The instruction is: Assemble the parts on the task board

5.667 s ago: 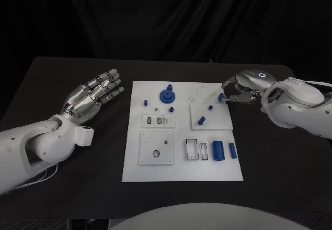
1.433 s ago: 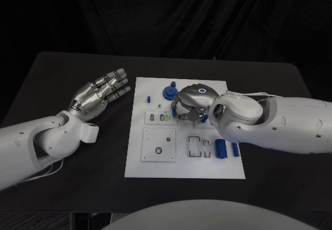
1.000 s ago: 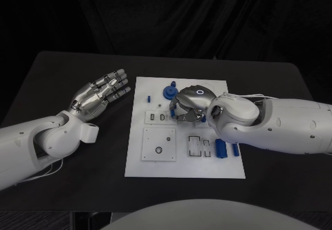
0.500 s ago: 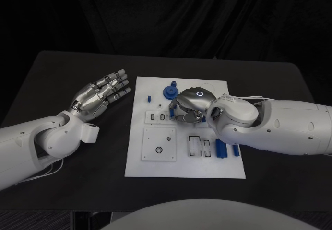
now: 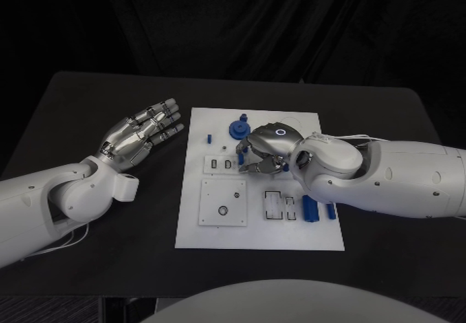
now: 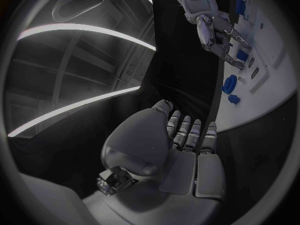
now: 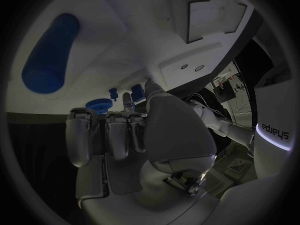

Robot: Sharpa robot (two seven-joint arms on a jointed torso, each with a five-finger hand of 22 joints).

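Robot's body showing "sharpa" lettering in right wrist view. Right hand (image 5: pixel 264 151) hovering over task board (image 5: pixel 257 239) middle, fingers curling down; grasp cannot be told. Blue cylinder (image 5: pixel 309 208) lying just beside forearm. Left hand (image 5: pixel 136 134) resting released, fingers spreading, beside board's left edge. Blue knob (image 5: pixel 237 129) standing beyond right hand.

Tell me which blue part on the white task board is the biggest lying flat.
The thick blue cylinder near the white task board's front right corner, partly under the right arm; the slimmer blue rod beside it is thinner.
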